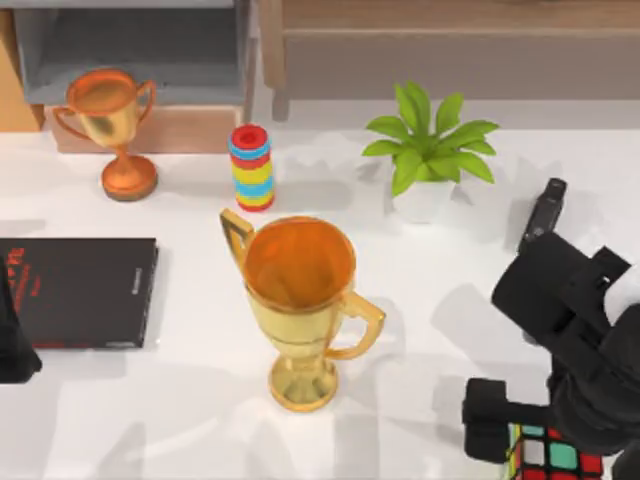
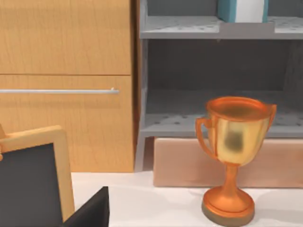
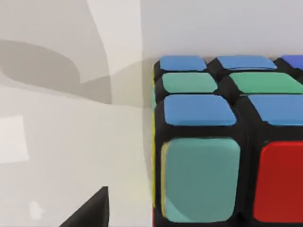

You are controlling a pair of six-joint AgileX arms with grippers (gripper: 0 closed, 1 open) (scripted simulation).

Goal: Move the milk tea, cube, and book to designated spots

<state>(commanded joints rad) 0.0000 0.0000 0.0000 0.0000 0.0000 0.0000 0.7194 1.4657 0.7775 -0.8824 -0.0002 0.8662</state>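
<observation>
Gripper (image 1: pixel 515 425) of the right arm hangs low over the table's (image 1: pixel 180 400) front right corner, right at the cube (image 1: pixel 556 456); whether its fingers are spread or closed on the cube I cannot tell. The right wrist view sees the cube (image 3: pixel 222 142) close up, resting on the white tabletop. Left of it stands a large gold trophy (image 1: pixel 300 305), with a stack of coloured rings (image 1: pixel 251 167) and a potted plant (image 1: pixel 430 160) behind. The left arm (image 1: pixel 15 340) sits parked at the left edge, beside the thin black book (image 1: pixel 85 290). A teal and white carton stands on the shelf above a smaller trophy (image 2: pixel 234 156).
</observation>
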